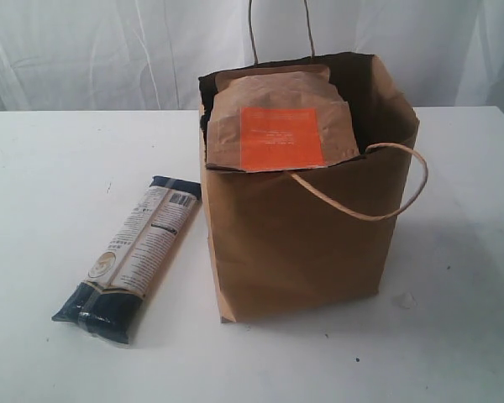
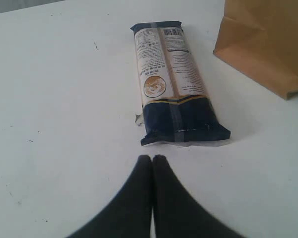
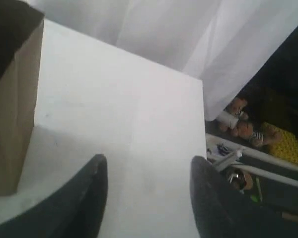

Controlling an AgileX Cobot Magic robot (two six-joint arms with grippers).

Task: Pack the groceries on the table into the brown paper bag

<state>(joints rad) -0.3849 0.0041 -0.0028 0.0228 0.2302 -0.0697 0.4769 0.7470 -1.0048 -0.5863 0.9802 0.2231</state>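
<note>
Start with your left gripper [image 2: 152, 161]: its two dark fingers are pressed together tip to tip, clenched on nothing. Taking the way they point as twelve o'clock, the long dark-blue-and-beige pasta packet [image 2: 174, 84] lies almost dead ahead. Its dark-blue sealed end is nearest you, just beyond the fingertips [image 2: 143, 168], with a narrow strip of bare table [image 2: 54, 109] between; nothing touches.

The packet lies flat; its long axis runs away from you, from six toward twelve and leaning slightly to eleven, so you meet it end-on. I judge you would have to open the jaws, advance over that near end and close across the short width.

Further out, at about one to two o'clock, stands the brown paper bag [image 2: 268, 44]. In the exterior view the packet sits at the bag's eight o'clock, close beside it but apart; its barcode end points to one o'clock and its dark end to seven.

The brown orange-labelled pouch [image 1: 281, 126] is already in the bag's mouth; the other groceries are not visible, and I cannot tell whether they are inside.

Your right gripper [image 3: 146, 168] is spread open and empty over bare table by the bag's corner; the packet does not show in its view, so the left arm is the nearer one.
</note>
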